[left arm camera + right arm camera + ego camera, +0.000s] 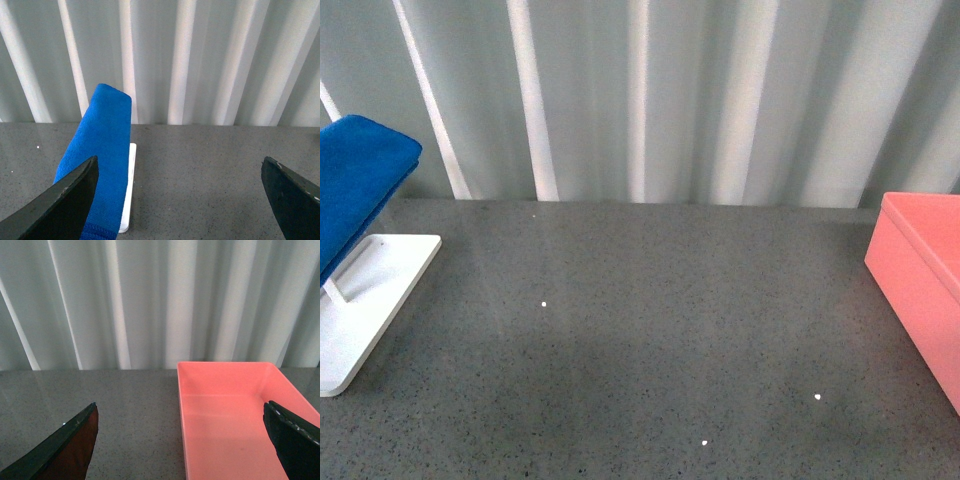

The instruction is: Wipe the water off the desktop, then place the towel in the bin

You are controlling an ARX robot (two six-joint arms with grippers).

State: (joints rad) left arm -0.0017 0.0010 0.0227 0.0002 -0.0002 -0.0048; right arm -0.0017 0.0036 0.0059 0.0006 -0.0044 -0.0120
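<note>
The blue towel point(355, 180) hangs folded over a rack at the far left of the dark grey desktop point(650, 340). The pink bin point(920, 280) stands at the right edge and is empty inside. Several tiny bright specks point(544, 304) glint on the desktop; I cannot tell whether they are water. Neither arm shows in the front view. My left gripper point(180, 165) is open above the desktop, with the towel point(100, 145) just past one finger point(65, 205). My right gripper point(179, 405) is open, facing the bin point(235, 415), and holds nothing.
The rack's flat white base point(370, 300) lies on the desktop under the towel and shows beside it in the left wrist view point(128, 190). A pale corrugated wall point(650, 100) closes off the back of the desktop.
</note>
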